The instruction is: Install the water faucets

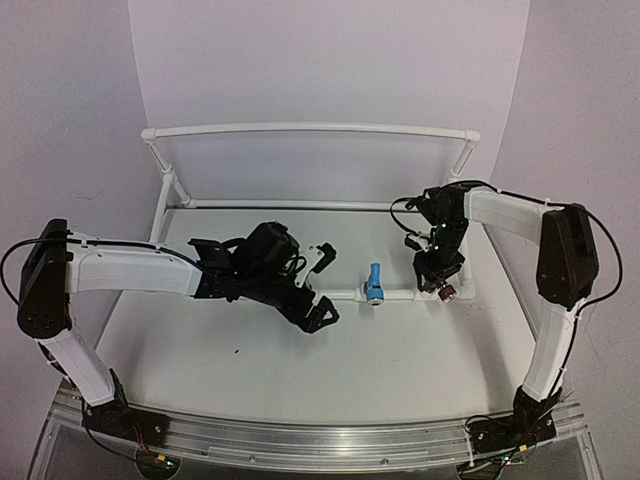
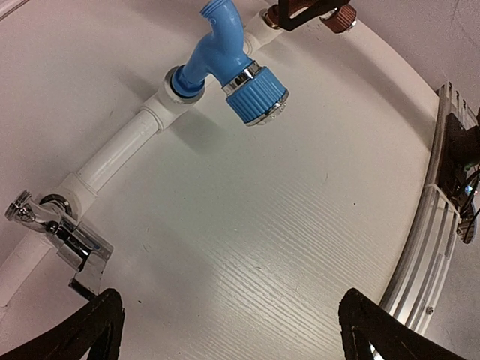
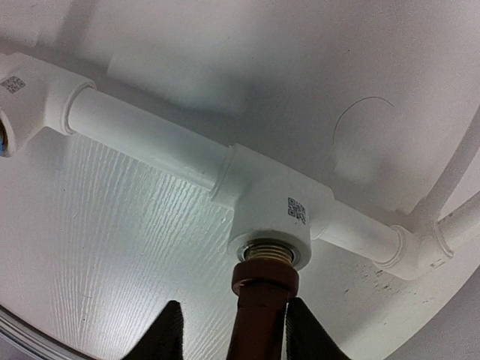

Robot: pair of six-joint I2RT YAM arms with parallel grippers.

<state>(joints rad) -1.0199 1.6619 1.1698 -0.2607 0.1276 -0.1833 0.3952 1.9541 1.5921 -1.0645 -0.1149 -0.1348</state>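
White pipe frame (image 1: 310, 128) on white table (image 1: 400, 355); aluminium rail (image 1: 320, 436).

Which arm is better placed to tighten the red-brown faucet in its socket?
Right. The right gripper straddles the red-brown faucet, whose thread already sits in the tee socket. The left gripper hangs open near the grey faucet, farther away.

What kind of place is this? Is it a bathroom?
Probably a robot test bench in a lab, not a bathroom: two robot arms bolted at a white table, a plain white backdrop, a practice pipe frame holding a blue faucet.
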